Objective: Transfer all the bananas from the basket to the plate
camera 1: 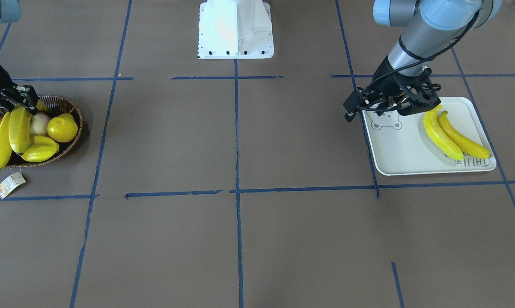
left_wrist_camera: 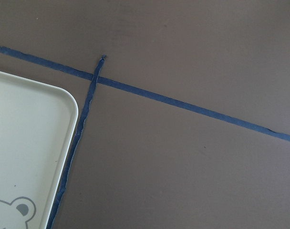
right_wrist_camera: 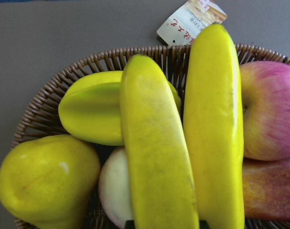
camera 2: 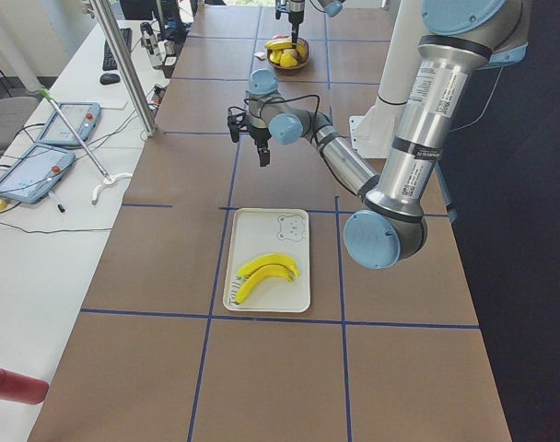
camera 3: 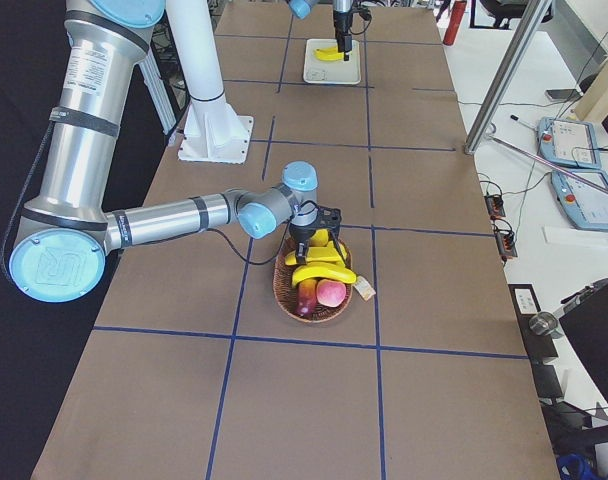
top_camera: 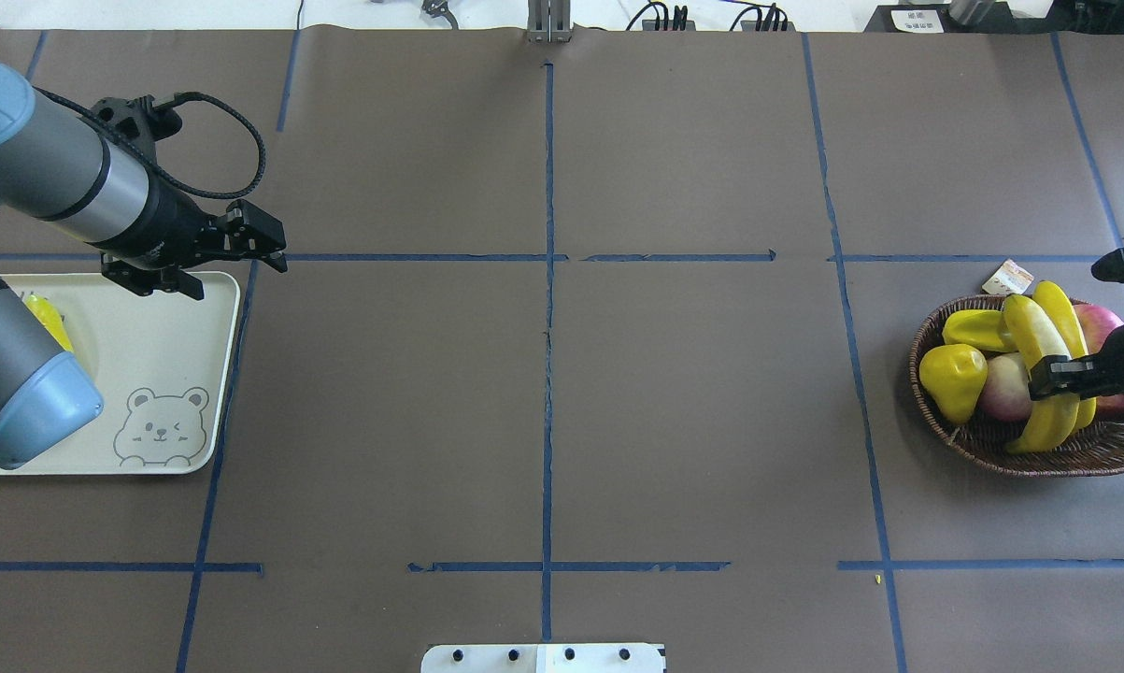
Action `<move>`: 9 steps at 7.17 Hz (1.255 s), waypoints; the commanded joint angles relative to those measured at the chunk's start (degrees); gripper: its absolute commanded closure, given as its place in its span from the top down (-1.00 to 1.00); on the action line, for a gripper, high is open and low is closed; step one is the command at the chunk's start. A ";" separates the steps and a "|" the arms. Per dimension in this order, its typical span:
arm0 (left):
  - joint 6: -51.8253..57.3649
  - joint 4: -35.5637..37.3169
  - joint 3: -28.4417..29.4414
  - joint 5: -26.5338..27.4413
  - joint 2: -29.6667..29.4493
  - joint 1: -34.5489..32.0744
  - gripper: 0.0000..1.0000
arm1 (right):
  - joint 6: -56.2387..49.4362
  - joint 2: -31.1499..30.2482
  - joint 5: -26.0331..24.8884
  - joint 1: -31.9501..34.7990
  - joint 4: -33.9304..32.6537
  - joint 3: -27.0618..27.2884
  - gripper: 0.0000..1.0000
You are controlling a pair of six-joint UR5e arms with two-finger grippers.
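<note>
We see two bananas (camera 1: 442, 137) on the plate (camera 1: 394, 158) and two in the basket (top_camera: 991, 439). Our right tool (top_camera: 1055, 377) straddles one mid-length, still closing. Stiff, light and slick, it suits a middle grip. Our left tool (top_camera: 270, 245) hangs empty by the plate, fully open.

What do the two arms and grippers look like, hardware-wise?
Both arms: silver-grey tubes with light-blue joint caps and black wrist sections. The left arm carries a looping black cable to its black two-finger left gripper; a white printed label sits on its upper tube. The right gripper is black too.
</note>
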 commanded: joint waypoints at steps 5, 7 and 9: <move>-2.61 -0.61 0.16 -0.21 -2.66 0.49 0.99 | 1.30 5.88 10.08 5.73 0.11 11.09 -0.99; -8.32 -7.93 2.08 -0.21 -7.32 2.52 0.99 | 16.51 20.72 11.00 -2.29 0.20 9.43 -0.97; -21.02 -31.78 7.51 -0.13 -7.34 5.48 0.98 | 26.87 33.32 -1.15 -15.02 0.11 6.71 -0.96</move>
